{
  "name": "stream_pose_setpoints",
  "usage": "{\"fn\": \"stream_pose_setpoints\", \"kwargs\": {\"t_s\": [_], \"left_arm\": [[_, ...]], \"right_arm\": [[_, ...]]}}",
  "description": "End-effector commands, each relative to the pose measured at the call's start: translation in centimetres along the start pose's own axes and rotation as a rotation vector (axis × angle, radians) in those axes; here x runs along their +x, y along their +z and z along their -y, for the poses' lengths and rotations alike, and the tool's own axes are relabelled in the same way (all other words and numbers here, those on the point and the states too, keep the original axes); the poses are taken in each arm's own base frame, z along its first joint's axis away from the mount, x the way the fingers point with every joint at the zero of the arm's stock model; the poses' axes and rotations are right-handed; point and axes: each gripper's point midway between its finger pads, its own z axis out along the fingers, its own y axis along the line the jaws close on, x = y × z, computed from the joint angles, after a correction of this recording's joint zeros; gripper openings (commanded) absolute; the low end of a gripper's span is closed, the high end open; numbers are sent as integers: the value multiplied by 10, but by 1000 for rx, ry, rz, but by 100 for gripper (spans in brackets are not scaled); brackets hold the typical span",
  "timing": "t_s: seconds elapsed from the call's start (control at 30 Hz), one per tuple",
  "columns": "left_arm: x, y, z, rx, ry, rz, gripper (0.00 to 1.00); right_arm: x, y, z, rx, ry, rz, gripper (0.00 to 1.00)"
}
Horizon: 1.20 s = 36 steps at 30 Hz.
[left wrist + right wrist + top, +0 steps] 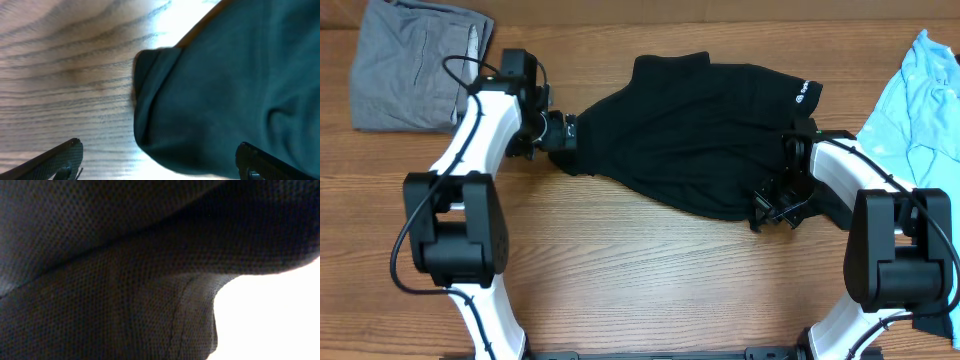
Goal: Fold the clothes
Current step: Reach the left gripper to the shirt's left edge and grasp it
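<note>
The only marking I can find is a small white logo (806,93) on the sleeve of the black T-shirt (700,130), and it is too small for me to read.

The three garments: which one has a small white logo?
The black T-shirt in the middle, logo on its sleeve; the grey garment and light-blue shirt show none.

— What is laid beneath everything?
— A brown wooden table (650,270); its grain is seen running left to right in the overhead view.
— And from the left wrist?
— The same grain is shown close up, washed pale where light is reflected.
</note>
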Motion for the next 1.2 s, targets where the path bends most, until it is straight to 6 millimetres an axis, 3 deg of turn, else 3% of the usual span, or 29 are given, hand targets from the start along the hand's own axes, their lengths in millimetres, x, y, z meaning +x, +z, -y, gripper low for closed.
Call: {"fn": "stream_pose_setpoints", "kwargs": {"t_s": [0.0,0.17,0.6,0.67,0.93,1.17], "left_arm": [[-7,10,-7,-74,1,6,100],[-8,23,1,-30,1,-3,100],[6,49,-3,-34,-5,-77,100],[8,55,-4,-36,-7,-92,89],[14,67,-3,-24,-11,-123,4],[2,57,-3,-25,-38,-90,4]], "right_arm": [[-4,1,-4,-5,-2,11,4],[-3,1,-3,-4,-1,10,4],[-3,1,-3,-4,-1,9,4],[-3,1,-3,-3,-1,8,4],[-1,1,-1,5,3,0,4],[3,-1,0,11,7,-18,4]]}}
